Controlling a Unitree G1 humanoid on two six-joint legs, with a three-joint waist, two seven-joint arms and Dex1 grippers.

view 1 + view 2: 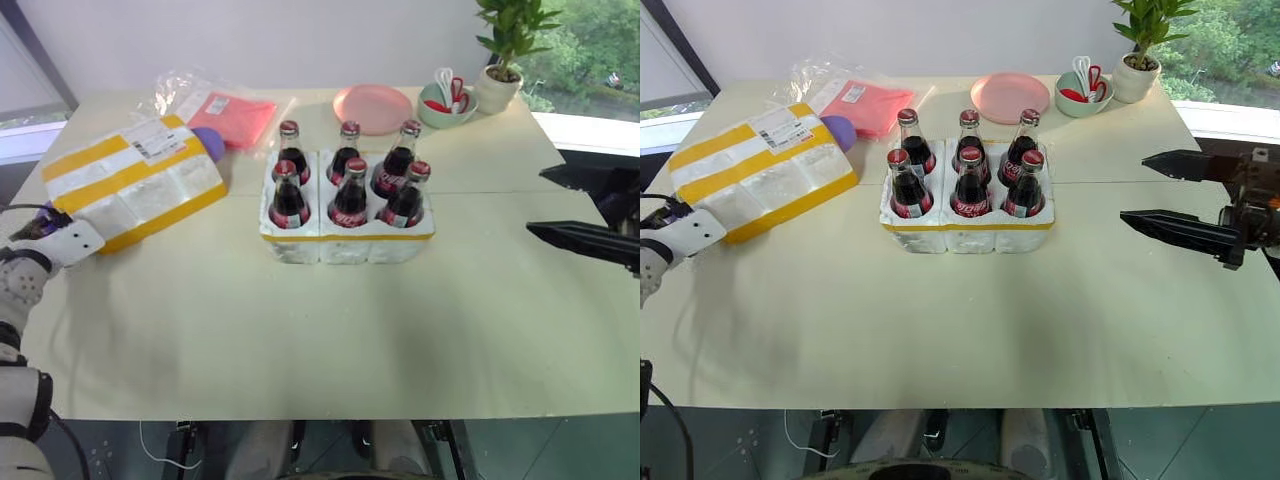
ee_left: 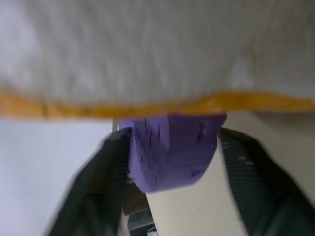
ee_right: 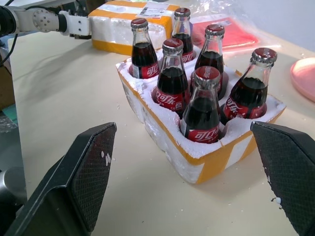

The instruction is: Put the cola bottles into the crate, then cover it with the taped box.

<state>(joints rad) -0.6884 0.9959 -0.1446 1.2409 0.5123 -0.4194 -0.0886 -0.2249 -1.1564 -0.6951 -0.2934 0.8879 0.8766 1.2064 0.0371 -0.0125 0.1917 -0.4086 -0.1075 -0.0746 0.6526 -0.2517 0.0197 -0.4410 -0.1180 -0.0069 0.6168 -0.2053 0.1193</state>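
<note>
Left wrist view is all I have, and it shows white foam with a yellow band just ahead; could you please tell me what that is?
Observer: It is the taped box, lying on the table to the left of the crate. The left gripper is at its near corner.
Operator: Thank you. Are the bottles loaded?
Observer: Yes, all six cola bottles stand in the crate's wells.
Operator: And the other arm?
Observer: The right gripper hangs open to the right of the crate, holding nothing.
</note>
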